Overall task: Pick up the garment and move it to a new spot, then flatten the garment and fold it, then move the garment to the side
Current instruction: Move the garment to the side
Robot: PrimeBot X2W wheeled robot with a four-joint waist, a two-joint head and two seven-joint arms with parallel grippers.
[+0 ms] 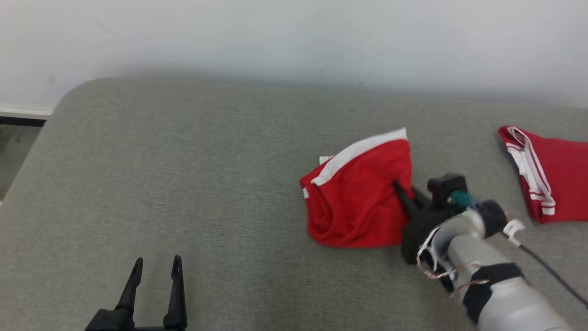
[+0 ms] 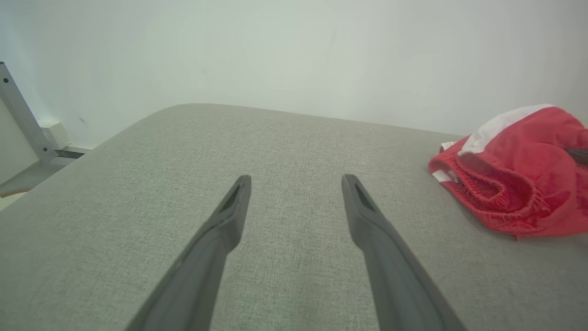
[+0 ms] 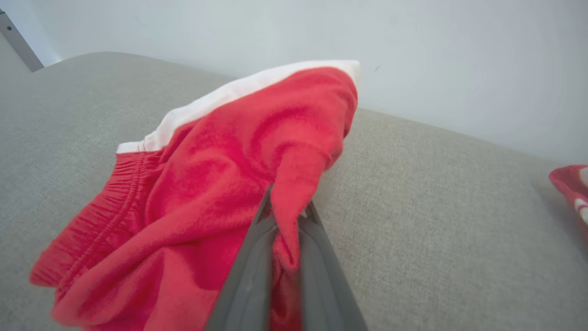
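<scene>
The garment (image 1: 358, 193) is a crumpled pair of red shorts with a white stripe and an elastic waistband, lying right of centre on the grey cushioned surface (image 1: 183, 174). My right gripper (image 1: 398, 189) reaches in from the lower right and is shut on a fold of the garment's right side. In the right wrist view the garment (image 3: 220, 184) has a pinch of red cloth held between my right gripper (image 3: 287, 209) fingers. My left gripper (image 1: 156, 264) rests open at the lower left, well away from the garment (image 2: 514, 170). Its fingers (image 2: 229, 207) are spread over bare fabric.
A second red garment with white stripes (image 1: 546, 174) lies at the far right edge of the surface, also seen in the right wrist view (image 3: 572, 188). A pale wall rises behind. The surface's left edge rounds off near a metal frame (image 2: 23, 119). A dark cable (image 1: 551, 271) trails beside my right forearm.
</scene>
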